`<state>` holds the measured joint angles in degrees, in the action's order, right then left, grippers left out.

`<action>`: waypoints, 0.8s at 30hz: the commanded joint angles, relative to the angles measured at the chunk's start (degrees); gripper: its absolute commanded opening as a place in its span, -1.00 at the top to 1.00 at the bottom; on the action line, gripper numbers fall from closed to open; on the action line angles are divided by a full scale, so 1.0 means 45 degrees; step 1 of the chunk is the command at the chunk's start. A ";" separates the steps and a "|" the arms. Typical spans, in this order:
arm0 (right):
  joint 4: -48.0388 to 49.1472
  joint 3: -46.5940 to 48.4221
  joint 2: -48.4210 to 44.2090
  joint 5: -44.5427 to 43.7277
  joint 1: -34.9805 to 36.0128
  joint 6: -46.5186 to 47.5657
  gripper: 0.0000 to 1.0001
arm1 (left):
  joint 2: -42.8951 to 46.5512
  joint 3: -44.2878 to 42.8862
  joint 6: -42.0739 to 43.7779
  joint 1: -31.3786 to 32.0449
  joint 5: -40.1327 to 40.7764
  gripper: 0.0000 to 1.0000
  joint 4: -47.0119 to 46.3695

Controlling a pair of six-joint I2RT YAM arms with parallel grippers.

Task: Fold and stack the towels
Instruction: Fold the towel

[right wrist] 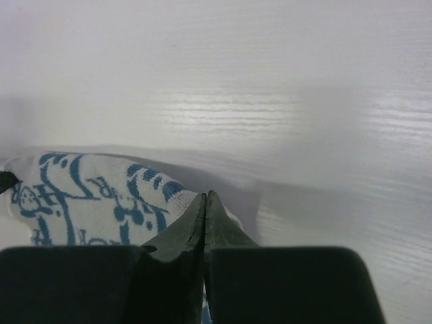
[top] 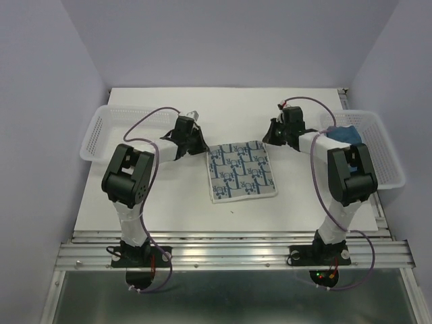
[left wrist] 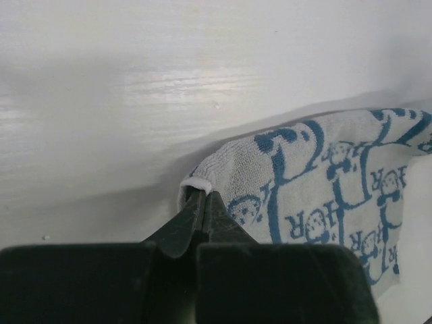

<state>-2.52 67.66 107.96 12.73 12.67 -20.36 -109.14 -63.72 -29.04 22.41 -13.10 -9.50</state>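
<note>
A white towel with a blue pattern lies spread flat in the middle of the table. My left gripper is at its far left corner. In the left wrist view the towel rises from the table, and the left gripper is shut on its white hemmed corner. My right gripper is at the far right corner. The right wrist view shows the right gripper shut on the towel at that corner. A plain dark blue towel lies in the right basket.
A white perforated basket stands at the left edge of the table, behind the left arm. A second white basket stands at the right edge beside the right arm. Lilac walls enclose the table on three sides.
</note>
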 commanded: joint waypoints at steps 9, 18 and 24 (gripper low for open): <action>0.1049 -0.3118 -0.3911 0.0804 -0.0041 -0.0378 0.99 | 0.3529 0.2753 -0.0383 0.0682 -0.1190 1.00 -0.2010; 0.0659 -0.6322 -0.7739 0.0608 -0.0041 -0.0983 0.99 | 0.6615 0.6210 -0.1710 0.1912 -0.0370 1.00 -0.3124; -0.0336 -0.7611 -0.9810 0.0490 -0.0022 -0.1451 0.99 | 0.8041 0.7694 -0.2471 0.2675 0.0001 1.00 -0.3182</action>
<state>-1.85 36.86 68.27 15.20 12.67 -25.10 -77.45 -32.36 -37.23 32.95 -14.96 -21.26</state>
